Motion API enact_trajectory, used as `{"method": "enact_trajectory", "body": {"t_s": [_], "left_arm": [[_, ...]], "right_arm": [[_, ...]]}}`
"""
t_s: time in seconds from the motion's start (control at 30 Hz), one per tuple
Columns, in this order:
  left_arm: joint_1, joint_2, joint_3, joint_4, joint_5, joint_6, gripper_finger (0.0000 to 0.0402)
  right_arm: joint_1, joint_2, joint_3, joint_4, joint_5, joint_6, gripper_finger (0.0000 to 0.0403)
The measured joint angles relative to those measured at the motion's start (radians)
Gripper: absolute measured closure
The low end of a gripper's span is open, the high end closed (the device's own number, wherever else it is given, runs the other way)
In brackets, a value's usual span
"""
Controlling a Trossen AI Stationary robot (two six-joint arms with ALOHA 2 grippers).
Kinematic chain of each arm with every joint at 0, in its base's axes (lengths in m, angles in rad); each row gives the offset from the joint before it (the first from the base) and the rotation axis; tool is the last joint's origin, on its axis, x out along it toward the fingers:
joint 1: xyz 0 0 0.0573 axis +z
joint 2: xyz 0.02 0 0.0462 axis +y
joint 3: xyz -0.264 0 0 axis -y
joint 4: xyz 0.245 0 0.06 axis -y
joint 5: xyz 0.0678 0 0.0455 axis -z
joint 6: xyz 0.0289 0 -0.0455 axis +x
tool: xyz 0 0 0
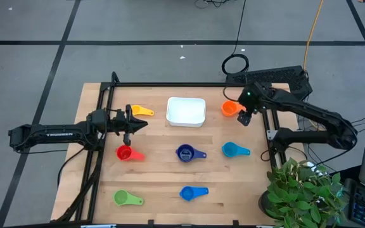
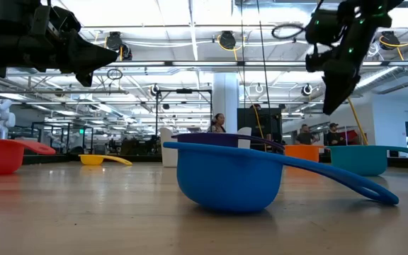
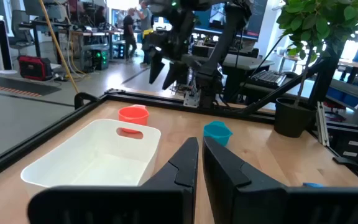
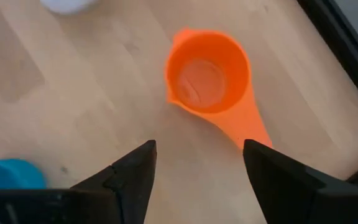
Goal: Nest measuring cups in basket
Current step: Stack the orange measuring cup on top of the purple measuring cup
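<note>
Nearest the table's front edge lie the green cup (image 1: 123,197) and the blue cup (image 1: 189,192); the blue one fills the low view, bowl up, handle trailing to one side. Next row back: red cup (image 1: 126,152), navy cup (image 1: 186,152), teal cup (image 1: 232,149), each apart from the others. Far row: yellow cup (image 1: 140,111), the white basket (image 1: 186,111) with nothing in it that I can see, and the orange cup (image 1: 230,108) just beside the right gripper (image 1: 245,116). Count: seven cups, one of each colour, none nested; one basket; two arms. The right gripper hangs over the orange cup with its fingers (image 4: 132,169) spread apart, holding nothing; the cup's handle runs out toward the gap between them, the bowl lying beyond. The left gripper (image 1: 134,125) waits between the yellow and red cups, fingers pressed together, empty. Risks as I judge them: the handle is flat and thin, so a descent slightly off line could press a fingertip onto it and tip or skid the light cup across the wood. A pinch on the rounded bowl wall could squirt it sideways. Cup sizes are hard to rank from here; placing a small one first would block nesting later. A plant (image 1: 303,190) stands near the right arm's base, worth watching on wide swings.
</note>
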Motion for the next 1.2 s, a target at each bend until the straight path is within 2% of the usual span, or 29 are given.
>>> {"method": "enact_trajectory", "body": {"t_s": [0.3, 0.67, 1.2], "left_arm": [[0.000, 0.000, 0.000, 0.000, 0.000, 0.000, 0.0373], [0.000, 0.000, 0.000, 0.000, 0.000, 0.000, 0.0373], [0.000, 0.000, 0.000, 0.000, 0.000, 0.000, 0.0373]], "right_arm": [[-0.083, 0.128, 0.000, -0.015, 0.001, -0.169, 0.0149], [-0.134, 0.277, 0.000, 0.123, 0.030, -0.333, 0.0137], [-0.181, 0.376, 0.000, 0.231, 0.028, -0.422, 0.0137]]}}
